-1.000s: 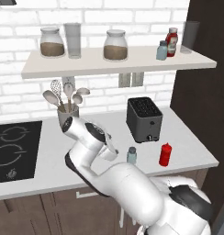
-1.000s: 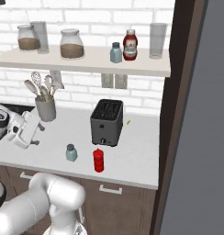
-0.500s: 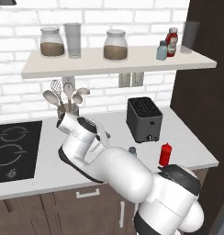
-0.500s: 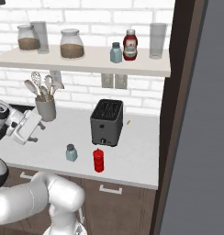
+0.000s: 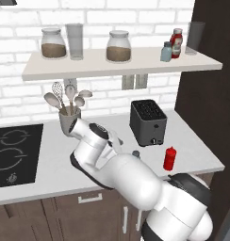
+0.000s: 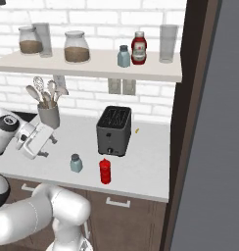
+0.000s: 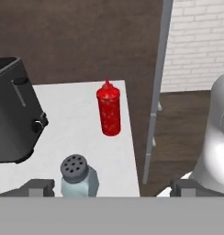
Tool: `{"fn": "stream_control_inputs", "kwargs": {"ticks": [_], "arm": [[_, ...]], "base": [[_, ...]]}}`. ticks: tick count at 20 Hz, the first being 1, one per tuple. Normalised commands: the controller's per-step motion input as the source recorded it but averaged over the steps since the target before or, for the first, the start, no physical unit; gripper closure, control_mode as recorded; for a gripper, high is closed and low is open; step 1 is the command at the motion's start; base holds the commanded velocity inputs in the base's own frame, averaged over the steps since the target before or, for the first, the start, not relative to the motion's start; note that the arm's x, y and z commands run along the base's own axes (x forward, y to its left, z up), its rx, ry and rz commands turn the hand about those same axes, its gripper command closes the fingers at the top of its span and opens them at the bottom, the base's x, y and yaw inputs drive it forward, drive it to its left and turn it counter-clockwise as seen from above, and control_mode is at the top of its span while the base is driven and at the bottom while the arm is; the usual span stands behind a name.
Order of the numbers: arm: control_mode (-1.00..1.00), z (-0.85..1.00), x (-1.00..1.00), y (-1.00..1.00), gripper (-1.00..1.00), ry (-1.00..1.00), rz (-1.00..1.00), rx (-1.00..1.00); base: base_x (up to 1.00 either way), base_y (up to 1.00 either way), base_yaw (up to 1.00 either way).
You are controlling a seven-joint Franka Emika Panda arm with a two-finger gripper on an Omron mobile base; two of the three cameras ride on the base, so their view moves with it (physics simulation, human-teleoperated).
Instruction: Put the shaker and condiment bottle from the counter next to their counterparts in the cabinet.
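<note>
Right base view: gripper (image 6: 49, 146) hung low over the white counter (image 6: 146, 166) at the left, just in front of the grey utensil holder (image 6: 49, 116), jaws spread wide, nothing between them. Shaker (image 6: 76, 163) upright on the counter to the right of the gripper, a small gap apart. All-red condiment bottle (image 6: 105, 171) upright just right of the shaker and a little nearer the front edge. Black toaster (image 6: 113, 130) behind both, farther back. On the cabinet (image 6: 92, 69) above: matching shaker (image 6: 123, 56) beside the labelled red bottle (image 6: 138, 48), a clear glass (image 6: 167, 43) to their right, two lidded jars (image 6: 76, 47) and another glass to their left.

Left base view: condiment bottle (image 5: 169, 158) near the front right of the counter (image 5: 51, 164), in front of the toaster (image 5: 147, 122). Shaker (image 5: 135, 154) mostly hidden behind the white arm, just its grey cap seen. Black hob (image 5: 15, 153) at the far left, utensil holder (image 5: 69, 121) behind the arm. Shelf counterparts, shaker (image 5: 166, 52) and labelled bottle (image 5: 176, 43), side by side toward the right end of the cabinet (image 5: 121, 64).

Hand view: fingertips (image 7: 38, 187) far apart, with the shaker (image 7: 77, 176) close in front between them, nearer the left tip, untouched. Condiment bottle (image 7: 108, 111) beyond it, toaster (image 7: 13, 110) to the left.
</note>
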Motion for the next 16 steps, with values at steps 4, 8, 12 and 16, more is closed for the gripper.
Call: {"fn": "stream_control_inputs", "kwargs": {"ticks": [4,8,12,16], "arm": [[-1.00,-0.11,-0.14,-0.34,-1.00,0.00,0.00,0.00],[-1.00,-0.15,-0.15,-0.33,-1.00,0.00,0.00,-0.02],[-1.00,-0.16,-0.08,-0.17,-1.00,0.00,0.02,-0.02],[-1.00,-0.17,0.00,-0.01,-1.00,0.00,0.09,0.00]], "base": [[0.00,0.00,0.00],[0.00,0.00,0.00],[0.00,0.00,0.00],[0.00,0.00,0.00]]}}
